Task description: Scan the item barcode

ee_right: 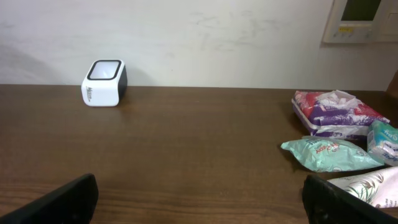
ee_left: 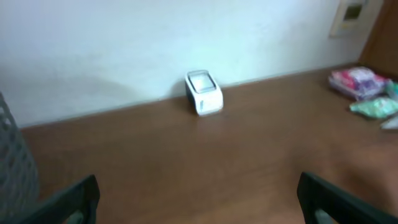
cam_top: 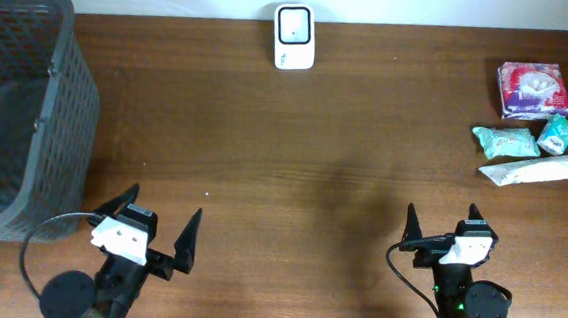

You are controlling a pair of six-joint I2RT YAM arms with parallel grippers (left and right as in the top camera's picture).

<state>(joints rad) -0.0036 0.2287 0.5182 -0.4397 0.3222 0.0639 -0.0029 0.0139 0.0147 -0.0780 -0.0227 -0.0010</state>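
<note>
A white barcode scanner stands at the table's far edge, also seen in the left wrist view as the scanner and in the right wrist view as the scanner. The items lie at the far right: a purple-red packet, a teal packet, a small teal-orange packet and a white tube. My left gripper is open near the front left, holding nothing. My right gripper is open near the front right, well short of the items. Both wrist views show bare wood between the fingers.
A dark mesh basket fills the left side of the table, close to my left arm. A wall runs behind the scanner, with a wall panel at the upper right. Brown table lies between the arms and the scanner.
</note>
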